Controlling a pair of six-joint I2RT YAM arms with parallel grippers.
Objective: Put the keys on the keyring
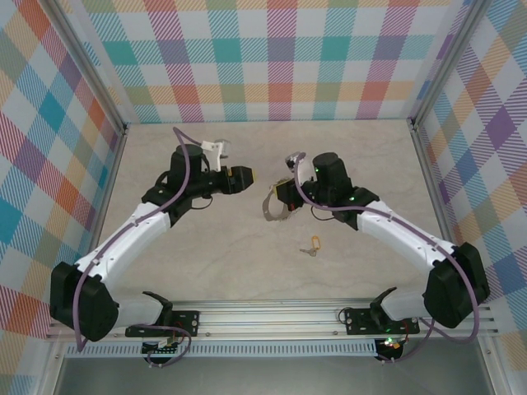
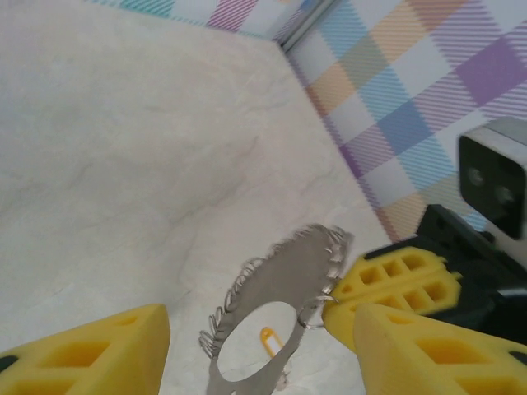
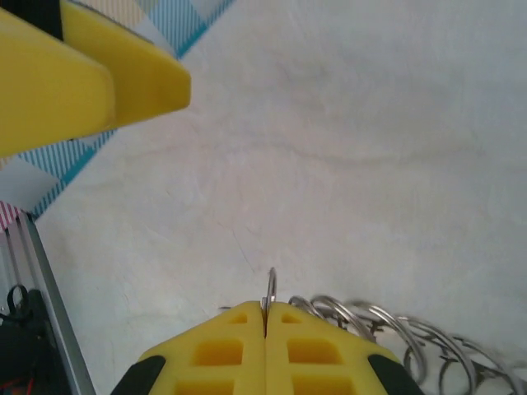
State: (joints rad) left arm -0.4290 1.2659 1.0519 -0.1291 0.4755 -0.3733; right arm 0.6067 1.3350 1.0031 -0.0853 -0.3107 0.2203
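Note:
The keyring (image 1: 270,206) is a wide grey loop edged with small wire rings, held tilted above the table. My right gripper (image 1: 284,195) is shut on one small ring at its edge (image 3: 270,288), the yellow pads (image 3: 222,350) pressed together. In the left wrist view the keyring (image 2: 288,271) hangs ahead of and between my left gripper's (image 2: 259,362) spread fingers, which do not touch it. That left gripper (image 1: 249,175) is open, just left of the ring. The small silver key (image 1: 310,245) with a yellow-orange tag lies on the table nearer the arm bases, and shows through the loop's hole (image 2: 270,339).
The pale marbled table (image 1: 247,263) is walled by checked panels (image 1: 280,58) at the back and sides. A metal rail (image 1: 272,317) carrying both arm bases runs along the near edge. My left gripper's finger (image 3: 90,82) shows at the upper left of the right wrist view.

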